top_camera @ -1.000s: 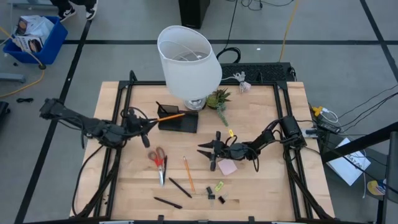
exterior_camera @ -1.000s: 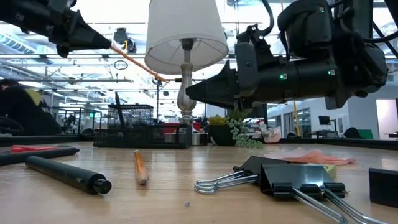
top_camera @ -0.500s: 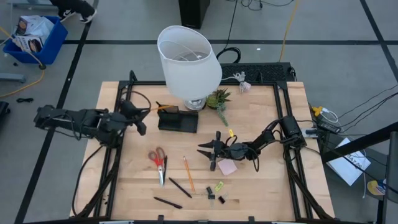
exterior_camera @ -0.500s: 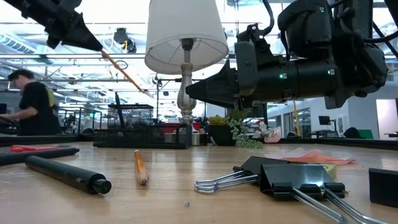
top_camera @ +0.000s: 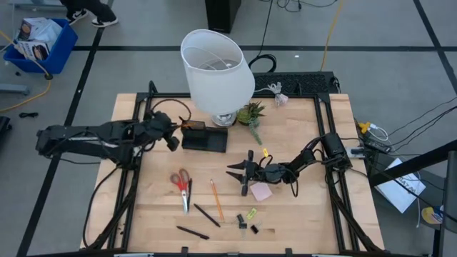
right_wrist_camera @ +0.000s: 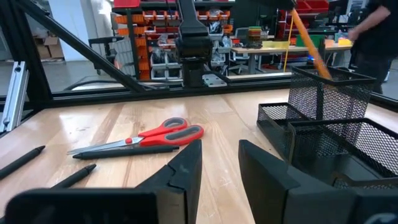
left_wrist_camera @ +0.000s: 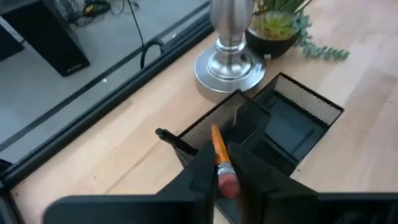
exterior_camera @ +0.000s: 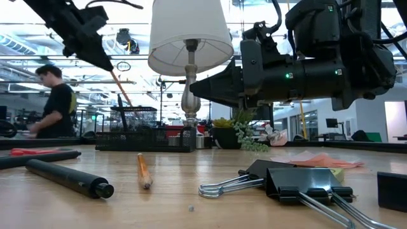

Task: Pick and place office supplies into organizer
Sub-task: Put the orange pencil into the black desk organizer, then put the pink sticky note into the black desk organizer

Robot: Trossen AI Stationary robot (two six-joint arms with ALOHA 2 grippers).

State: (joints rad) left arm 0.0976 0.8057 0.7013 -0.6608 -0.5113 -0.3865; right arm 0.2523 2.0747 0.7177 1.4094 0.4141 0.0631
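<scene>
My left gripper hovers at the left end of the black mesh organizer, shut on an orange pencil. The pencil slants down into the organizer's tall mesh compartment, where a black pen also stands. My right gripper is open above the table's middle, next to the pink sticky-note pad. Red-handled scissors, another pencil, three black pens, a yellow-green piece and black clips lie flat on the wood. My left gripper pinches the pencil between its two fingers, just below the pink eraser end. The fingers come slanting from above and from the table's left. The pencil is lifted clear of the table and tilted, and its lower end points down into the tall compartment.
The white-shaded lamp stands just beyond the organizer, its silver base close to it, and the potted plant is to the right. Black rails frame the table. A person moves in the room behind.
My left gripper has moved a little toward the far side, beside the organizer. It has tipped the held pencil from a shallow slant to a steeper one, so the lower end has sunk into the tall mesh compartment. The right arm has kept still.
</scene>
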